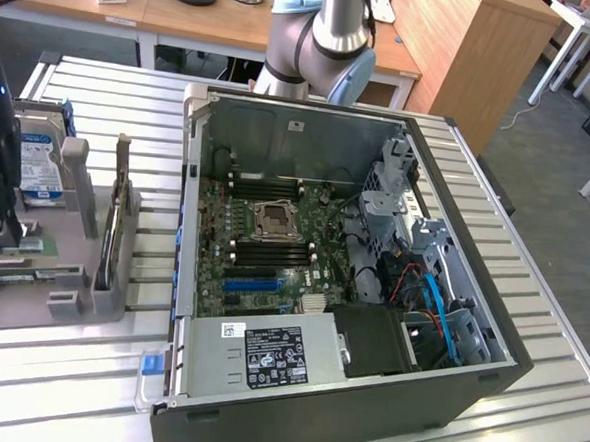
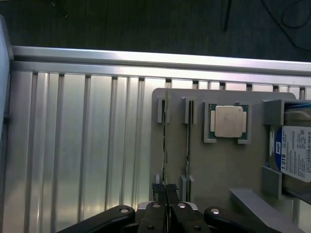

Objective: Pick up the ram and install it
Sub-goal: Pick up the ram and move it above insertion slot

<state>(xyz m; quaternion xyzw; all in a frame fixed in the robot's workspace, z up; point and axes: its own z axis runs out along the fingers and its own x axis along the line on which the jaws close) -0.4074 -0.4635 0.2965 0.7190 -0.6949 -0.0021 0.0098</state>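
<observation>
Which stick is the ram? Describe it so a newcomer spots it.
On the slatted aluminium table, find the grey holder carrying a square silver processor chip and one thin stick on edge. The ram is the stick lifted above the holder's edge, farther from the chip than its neighbour, with the gripper shut on it.

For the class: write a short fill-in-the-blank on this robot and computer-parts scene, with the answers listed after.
1. The gripper is ___ on the ram.
2. In the wrist view, ___ thin stick stands on edge in the gray holder.
3. The square silver chip in the holder is a ___.
4. The computer case lies with its side ___, motherboard showing.
Missing words: shut; one; processor; open.
</observation>
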